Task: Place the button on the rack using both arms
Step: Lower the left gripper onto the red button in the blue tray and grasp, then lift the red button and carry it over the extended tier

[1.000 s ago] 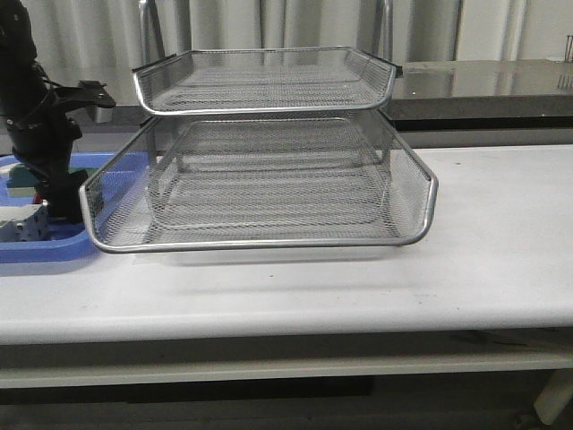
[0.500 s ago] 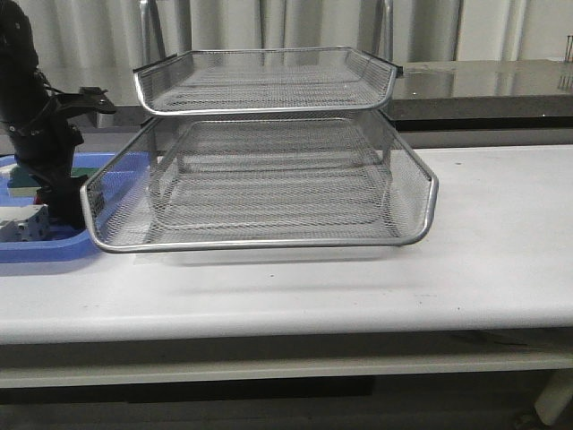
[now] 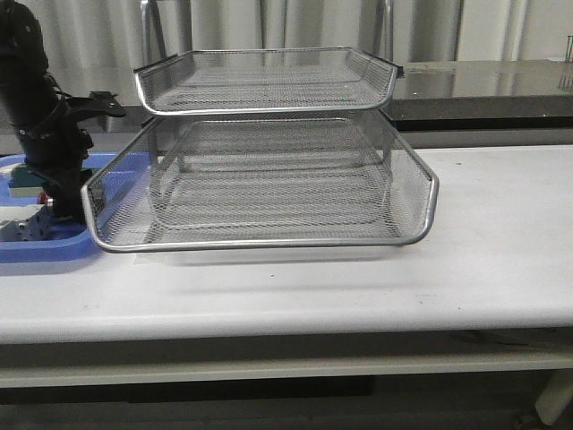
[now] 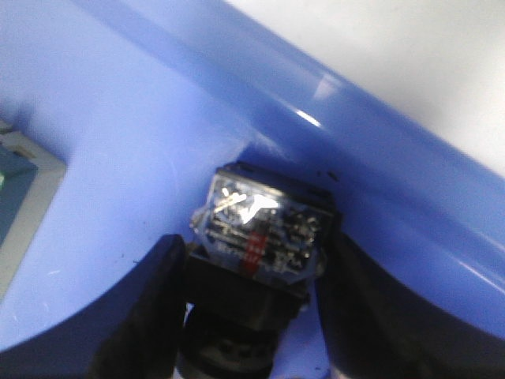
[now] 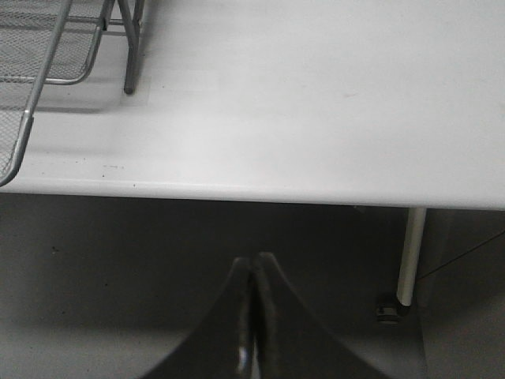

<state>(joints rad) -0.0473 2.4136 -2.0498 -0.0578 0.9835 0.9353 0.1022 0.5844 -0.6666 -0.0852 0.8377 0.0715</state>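
Our left claw (image 4: 252, 316), lowering slightly since a second ago at the rack's (image 3: 269, 161) nine o'clock, grips the button (image 4: 256, 237); our right claw (image 5: 252, 316) hangs closed, empty.

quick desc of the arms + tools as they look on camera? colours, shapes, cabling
The left arm is bulky and black, with a dark bracket jutting sideways and thin dark cables running along it. The left tool has two broad, rounded black fingers. The right tool shows as two dark grey fingers tapering to narrow tips with smooth curved outer edges. No markings are legible on either.
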